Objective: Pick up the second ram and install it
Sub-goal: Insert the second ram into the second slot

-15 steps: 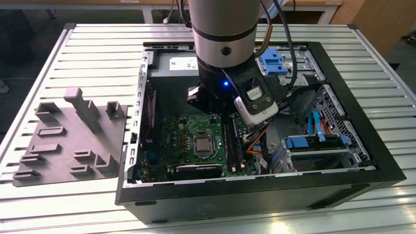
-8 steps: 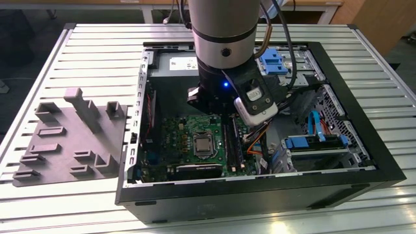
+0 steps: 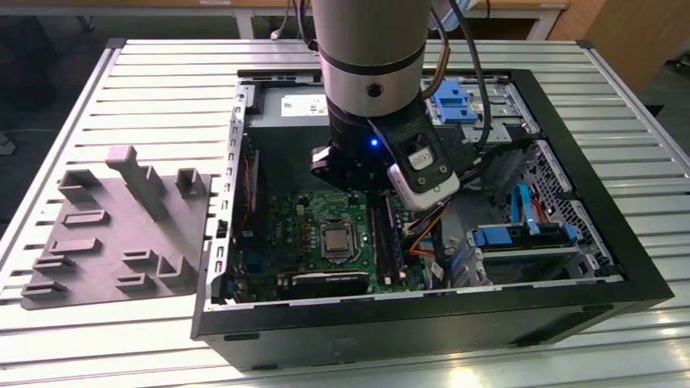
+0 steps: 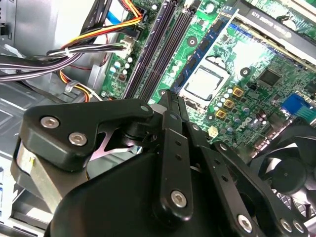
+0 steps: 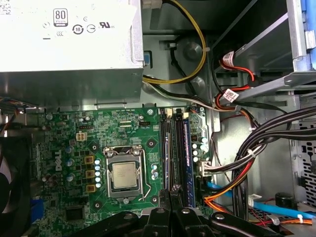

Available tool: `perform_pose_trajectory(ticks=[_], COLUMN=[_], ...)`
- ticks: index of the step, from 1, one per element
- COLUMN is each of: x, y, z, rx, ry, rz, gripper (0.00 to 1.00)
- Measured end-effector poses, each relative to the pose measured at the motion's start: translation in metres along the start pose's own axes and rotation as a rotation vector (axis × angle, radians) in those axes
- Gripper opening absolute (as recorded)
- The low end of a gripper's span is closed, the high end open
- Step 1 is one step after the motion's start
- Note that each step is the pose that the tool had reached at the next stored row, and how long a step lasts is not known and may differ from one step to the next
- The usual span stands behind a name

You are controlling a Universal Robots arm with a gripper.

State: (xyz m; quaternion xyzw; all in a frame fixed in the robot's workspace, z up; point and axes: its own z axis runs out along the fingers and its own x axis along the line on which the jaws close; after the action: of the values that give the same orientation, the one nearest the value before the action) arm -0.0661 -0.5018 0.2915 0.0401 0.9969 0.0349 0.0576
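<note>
The arm (image 3: 367, 65) reaches down into the open computer case (image 3: 638, 279), and the gripper (image 4: 171, 100) hangs above the green board, just beside the processor (image 5: 123, 177) on the side where the long black memory slots (image 5: 171, 148) run. In the second wrist view the jaws are drawn almost together, pinching the end of a long blue stick with black chips, the second ram (image 4: 169, 94). It is seen from its face, so it shows as a long blue strip slanting up and right from the black fingertips (image 4: 180, 106), lined up with the slots nearest the processor. Its chips and board colour can be made out from this angle, but no label, and I cannot tell whether its lower edge touches a slot. Another stick with a blue edge (image 5: 186, 158) is seated in the slot farthest from the processor. Beyond that stick from the processor, bundled black, orange and red cables (image 5: 256, 148) curve past. The silver power supply (image 5: 69, 44) lies off one end of the slots, well apart from the processor, and a black fan (image 4: 291, 173) sits near the processor on the side away from the slots. Outside the case, far from the processor, a grey tray (image 3: 108, 242) rests on the slatted table (image 3: 161, 73).
</note>
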Motion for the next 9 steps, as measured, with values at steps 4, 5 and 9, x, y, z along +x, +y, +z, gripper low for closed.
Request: perform_pose_trajectory(ticks=[4, 5, 9], x=[0.0001, 0.0002, 0.0003], y=[-0.0001, -0.0001, -0.0002], z=[0.0012, 0.0013, 0.0022], rx=[0.0001, 0.0002, 0.0], ry=[0.0, 0.0, -0.0001], rz=[0.0, 0.0, 0.0], gripper=[0.12, 0.12, 0.12])
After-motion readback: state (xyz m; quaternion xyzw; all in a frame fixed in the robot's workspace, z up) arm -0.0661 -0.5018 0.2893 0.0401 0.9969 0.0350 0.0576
